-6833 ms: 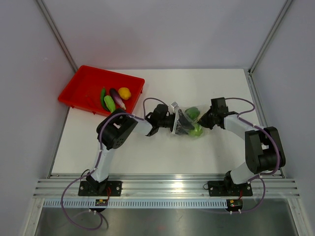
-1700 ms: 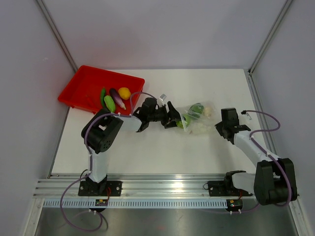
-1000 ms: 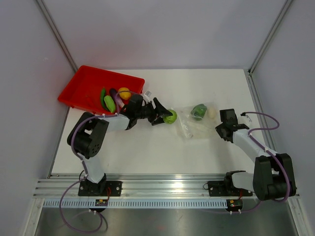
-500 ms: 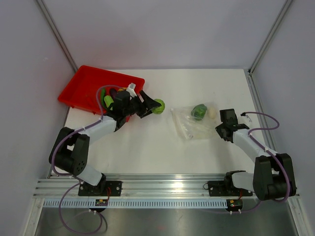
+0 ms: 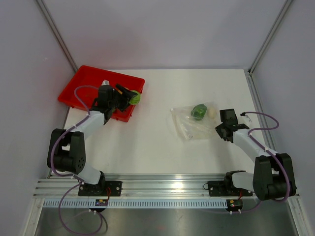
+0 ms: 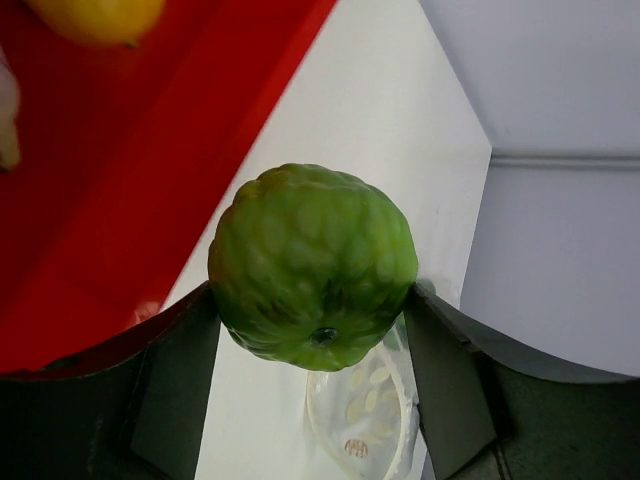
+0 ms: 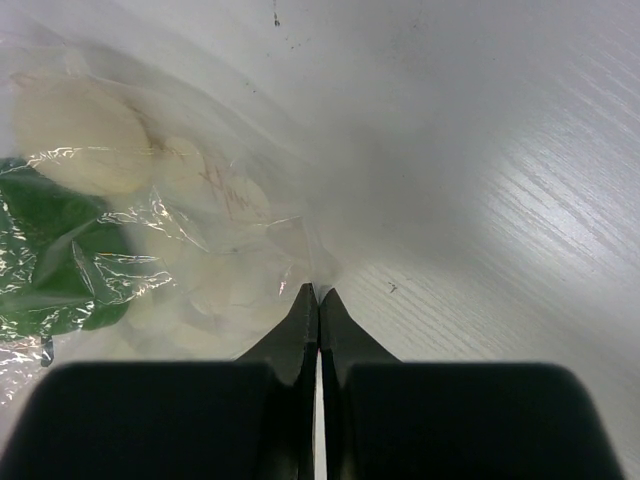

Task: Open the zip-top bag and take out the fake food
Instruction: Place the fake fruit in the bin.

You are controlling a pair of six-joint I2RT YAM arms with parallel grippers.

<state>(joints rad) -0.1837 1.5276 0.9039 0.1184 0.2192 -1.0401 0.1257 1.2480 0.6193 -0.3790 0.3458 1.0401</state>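
The clear zip-top bag (image 5: 193, 123) lies flat at centre right with a green piece (image 5: 199, 111) and a pale piece (image 5: 211, 112) inside. My right gripper (image 5: 219, 127) is shut, its tips (image 7: 317, 292) pinching the bag's (image 7: 200, 230) right edge. My left gripper (image 5: 132, 97) hangs over the red tray's right edge, shut on a round, bumpy green fruit (image 6: 313, 265) held between both fingers (image 6: 170, 385). A yellow piece (image 6: 95, 15) lies in the tray below it. In the left wrist view the bag (image 6: 360, 415) shows beyond the fruit.
The red tray (image 5: 81, 81) sits at the back left, and the left arm covers most of what lies in it. Grey walls close the table at the back and both sides. White tabletop (image 5: 157, 142) lies between tray and bag.
My left gripper has carried the green fruit left and back, from beside the bag to over the tray's right edge. The right gripper and the bag have stayed still over the last second.
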